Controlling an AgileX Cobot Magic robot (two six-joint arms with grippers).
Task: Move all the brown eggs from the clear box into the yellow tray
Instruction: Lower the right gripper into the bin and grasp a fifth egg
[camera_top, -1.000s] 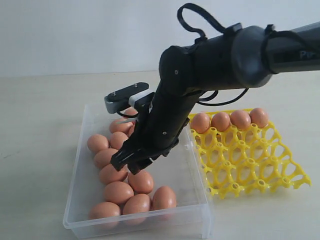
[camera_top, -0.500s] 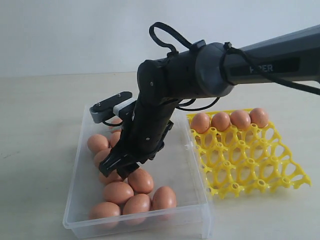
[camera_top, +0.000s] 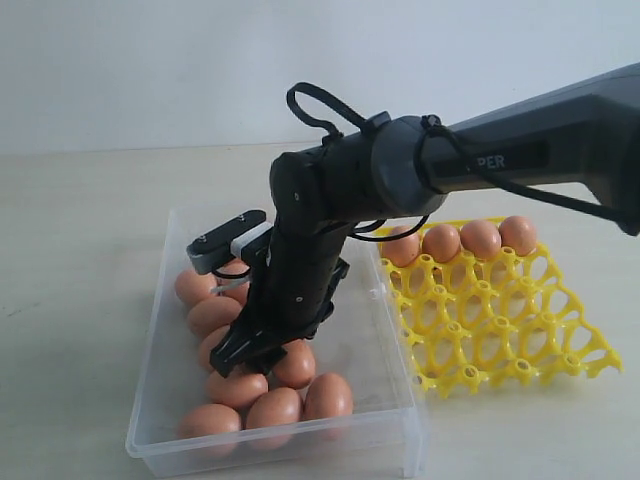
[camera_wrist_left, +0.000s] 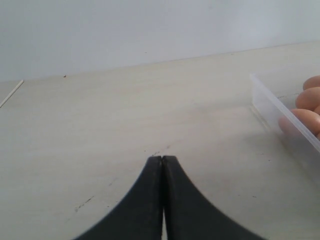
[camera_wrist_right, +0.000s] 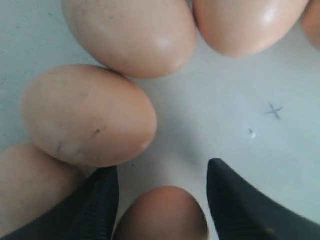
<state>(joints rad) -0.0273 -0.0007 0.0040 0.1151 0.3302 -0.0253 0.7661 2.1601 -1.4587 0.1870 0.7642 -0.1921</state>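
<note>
Four brown eggs (camera_top: 460, 240) sit in the yellow tray (camera_top: 500, 335); our released right end effector (camera_wrist_right: 161, 172) straddles a fifth, so we judge a gentle closing comes next

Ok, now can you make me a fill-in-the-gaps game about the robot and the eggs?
1. The yellow tray holds ____ brown eggs.
2. The right gripper has its jaws ____, one on each side of an egg in the clear box.
3. The left gripper is ____ above the bare table.

Missing words: four; open; shut.
</note>
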